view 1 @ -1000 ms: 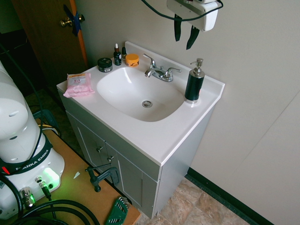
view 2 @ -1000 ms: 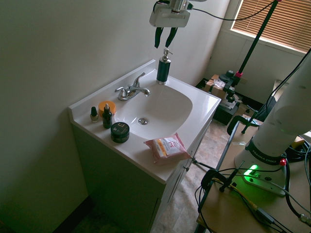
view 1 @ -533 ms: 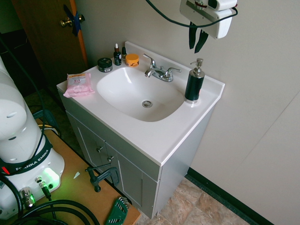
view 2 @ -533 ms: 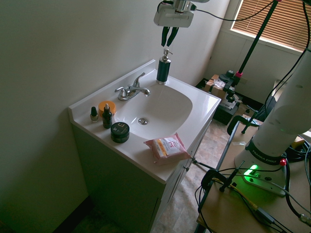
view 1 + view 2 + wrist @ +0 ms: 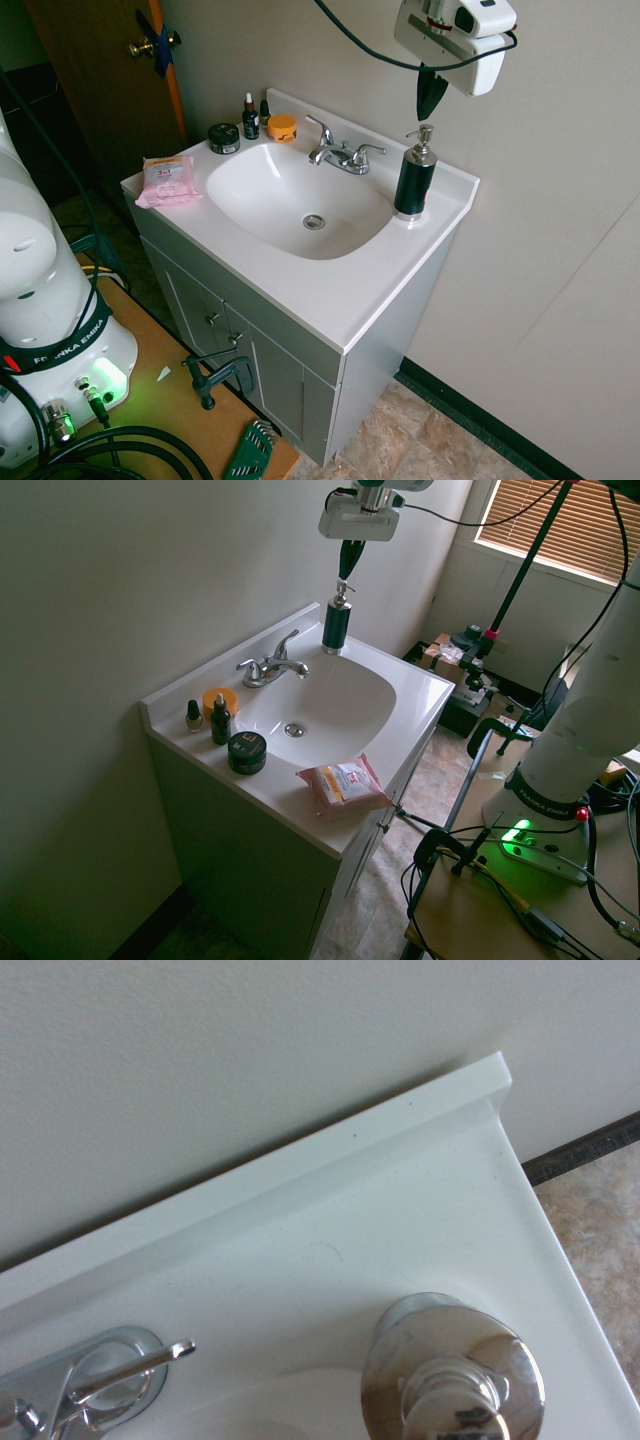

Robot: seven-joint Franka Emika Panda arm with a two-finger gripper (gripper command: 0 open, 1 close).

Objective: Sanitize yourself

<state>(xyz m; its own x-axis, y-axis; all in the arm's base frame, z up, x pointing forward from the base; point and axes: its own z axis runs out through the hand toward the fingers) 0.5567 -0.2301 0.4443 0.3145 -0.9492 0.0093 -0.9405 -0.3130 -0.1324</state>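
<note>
Dark tapered jaws [image 5: 349, 577] now clenched empty, above glossy metal-topped cylindrical dispenser [image 5: 337, 622]

This looks like a bathroom, or a corner of one. A white moulded washbasin [image 5: 313, 222] with a chrome two-handled tap [image 5: 345, 157] tops a grey two-door vanity cabinet [image 5: 275, 375]. Around the bowl sit toiletries: a dark green pump bottle with a silver top [image 5: 416, 175], a pink soft pack of wipes [image 5: 168, 182], a round black-lidded jar [image 5: 224, 138], an orange tub [image 5: 282, 128] and a small dark dropper bottle [image 5: 250, 118]. A brown wooden door [image 5: 100, 75] and orange-brown window blinds [image 5: 560, 525] give it a household look.
</note>
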